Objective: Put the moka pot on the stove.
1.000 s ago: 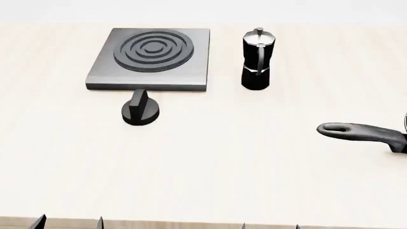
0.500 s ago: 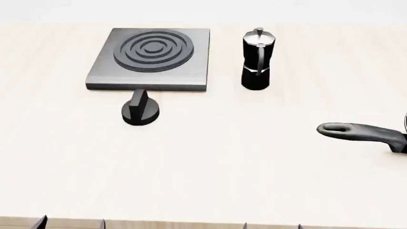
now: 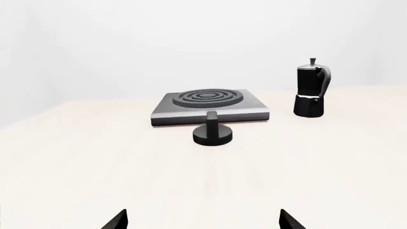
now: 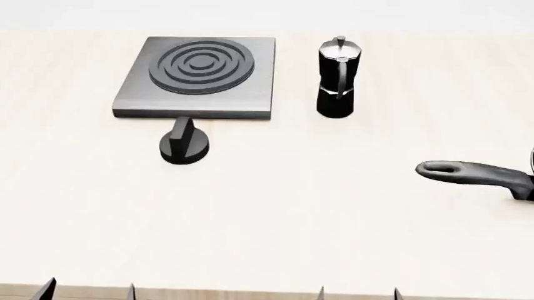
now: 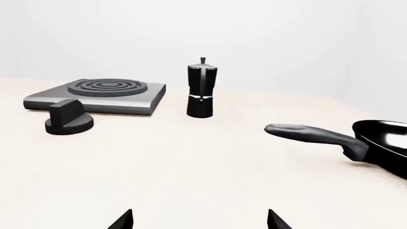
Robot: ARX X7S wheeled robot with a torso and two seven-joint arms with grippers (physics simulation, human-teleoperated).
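Observation:
The black moka pot [image 4: 338, 78] stands upright on the pale table, just right of the stove [image 4: 137, 94], apart from it. The pot also shows in the left wrist view [image 3: 311, 89] and the right wrist view [image 5: 201, 89]. The stove [image 3: 254, 110] [image 5: 146, 102] is a flat grey plate with a ring burner. Both grippers sit low at the table's near edge, far from the pot. My left gripper [image 4: 87, 292] [image 3: 202, 222] is open and holds nothing. My right gripper [image 4: 359, 294] [image 5: 198, 220] is likewise open and holds nothing.
A squat black dial knob [image 4: 184, 143] sits in front of the stove. A black pan's long handle [image 4: 471, 174] reaches in from the right edge, its bowl [image 5: 384, 143] mostly out of the head view. Bare tabletop lies between the grippers and these objects.
The fingertips at the bottom edge of the head view have shifted slightly; the left pair sits a touch further left. Pot, stove, knob and pan have not moved.

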